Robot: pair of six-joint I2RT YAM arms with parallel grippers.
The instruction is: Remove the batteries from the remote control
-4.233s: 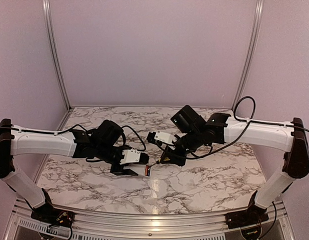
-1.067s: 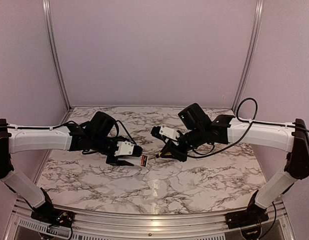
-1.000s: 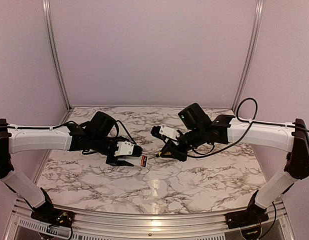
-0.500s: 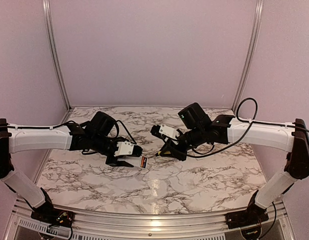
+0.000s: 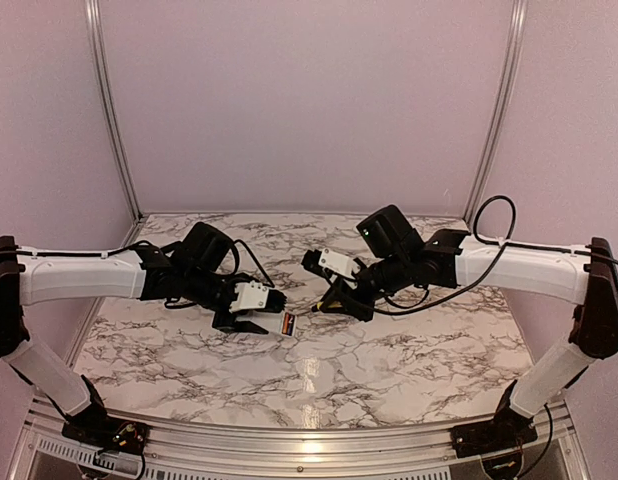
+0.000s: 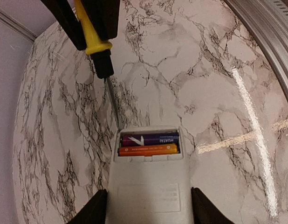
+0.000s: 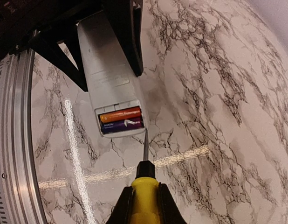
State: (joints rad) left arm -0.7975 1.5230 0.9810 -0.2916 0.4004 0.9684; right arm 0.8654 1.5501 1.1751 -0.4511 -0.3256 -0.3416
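The remote control (image 6: 148,191) was grasped across its width by the left jaws, over the marble counter (image 6: 218,84). Two batteries (image 6: 148,144), one orange and one purple, were seen side by side in the open bay at the remote's free end. A yellow-handled screwdriver (image 7: 145,186) was clenched in the right jaws, its thin metal tip set at the remote's end edge, just beside the batteries.

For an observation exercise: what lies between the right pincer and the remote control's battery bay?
The screwdriver that the right pincer grips: yellow handle, thin shaft reaching the remote control at its bay's edge, beside the batteries. Right wrist view shows it.
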